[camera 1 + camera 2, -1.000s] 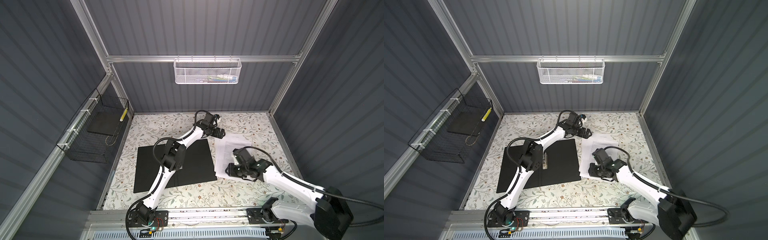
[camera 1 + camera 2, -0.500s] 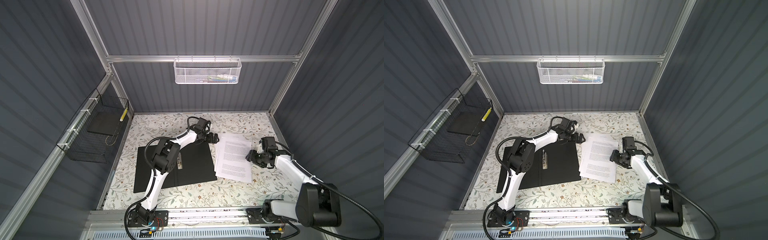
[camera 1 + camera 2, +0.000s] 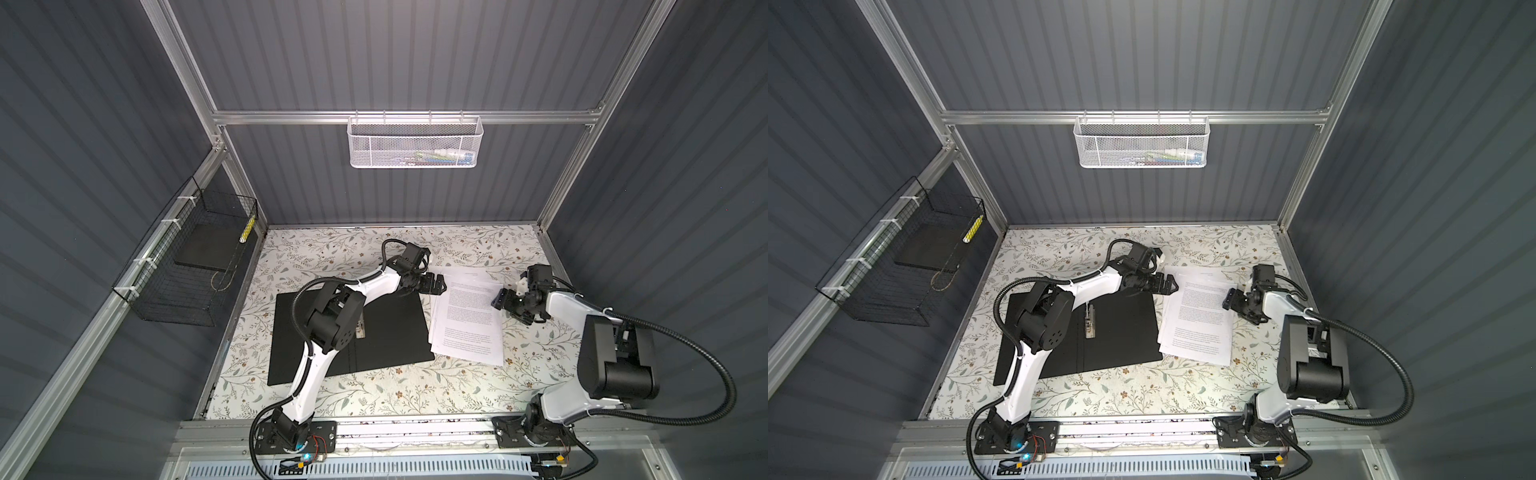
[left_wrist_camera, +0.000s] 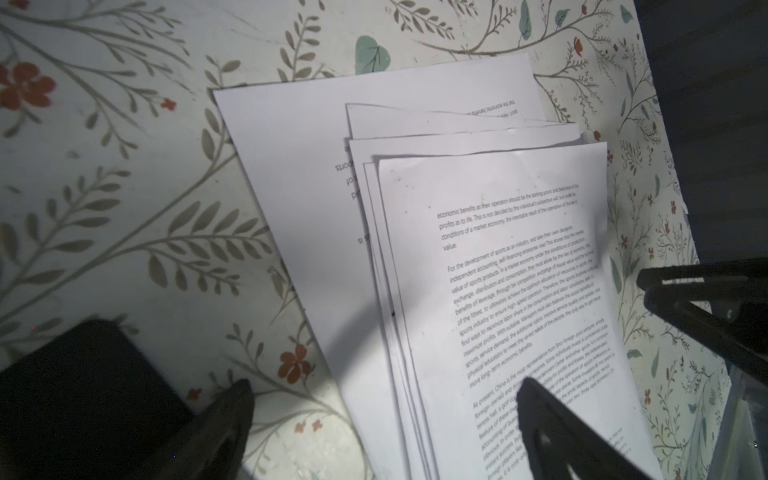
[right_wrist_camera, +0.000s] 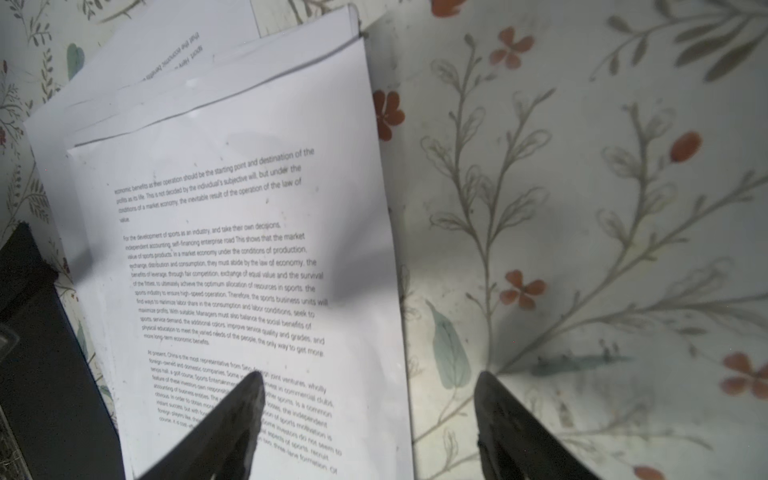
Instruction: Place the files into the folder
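The files (image 3: 465, 316) (image 3: 1198, 318) lie as a fanned stack of printed white sheets on the floral tabletop, right of the folder (image 3: 390, 332) (image 3: 1121, 328). The folder lies open, black inside up, with its metal clip (image 3: 360, 328) near the spine. My left gripper (image 3: 436, 284) (image 3: 1167, 284) is open at the stack's far left corner. In the left wrist view it (image 4: 386, 390) straddles the sheets' edge (image 4: 478, 249). My right gripper (image 3: 500, 301) (image 3: 1229, 299) is open at the stack's right edge. In the right wrist view it (image 5: 370, 380) has one finger over the paper (image 5: 232, 249) and one over the table.
A white mesh basket (image 3: 415, 143) hangs on the back wall. A black wire basket (image 3: 187, 266) on the left wall holds a black slab (image 3: 205, 249). The left arm's elbow (image 3: 332, 320) hangs over the folder's left half.
My right gripper swung from the stack's near left side to its right edge and opened wider. My left gripper moved slightly nearer, to the stack's far left corner.
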`<state>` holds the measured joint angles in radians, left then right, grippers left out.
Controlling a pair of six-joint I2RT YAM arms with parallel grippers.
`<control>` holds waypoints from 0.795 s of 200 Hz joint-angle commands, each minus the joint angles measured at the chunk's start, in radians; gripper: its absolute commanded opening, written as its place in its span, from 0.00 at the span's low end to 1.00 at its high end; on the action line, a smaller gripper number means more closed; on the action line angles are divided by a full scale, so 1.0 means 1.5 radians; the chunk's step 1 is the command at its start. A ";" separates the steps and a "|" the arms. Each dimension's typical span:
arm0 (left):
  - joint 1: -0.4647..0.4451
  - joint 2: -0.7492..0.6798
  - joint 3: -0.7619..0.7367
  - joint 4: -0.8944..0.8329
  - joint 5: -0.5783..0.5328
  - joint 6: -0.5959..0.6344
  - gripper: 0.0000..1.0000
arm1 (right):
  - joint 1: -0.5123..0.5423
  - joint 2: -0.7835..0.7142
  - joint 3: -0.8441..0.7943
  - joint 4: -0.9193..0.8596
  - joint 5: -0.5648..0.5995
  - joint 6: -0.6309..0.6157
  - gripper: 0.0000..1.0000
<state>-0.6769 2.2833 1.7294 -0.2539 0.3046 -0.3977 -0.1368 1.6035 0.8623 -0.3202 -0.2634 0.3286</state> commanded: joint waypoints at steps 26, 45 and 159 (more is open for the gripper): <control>-0.010 0.010 -0.001 -0.048 -0.004 -0.005 0.99 | -0.011 0.055 0.069 -0.016 -0.042 -0.016 0.81; -0.014 0.016 0.002 -0.048 -0.001 -0.005 0.99 | -0.011 0.078 0.089 -0.019 -0.075 -0.016 0.81; -0.033 0.049 0.038 -0.053 0.036 0.009 0.99 | -0.002 0.156 0.169 0.005 -0.153 0.016 0.81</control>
<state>-0.7197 2.3058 1.7668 -0.2687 0.3202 -0.3965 -0.1478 1.8202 1.0821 -0.3244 -0.4389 0.3367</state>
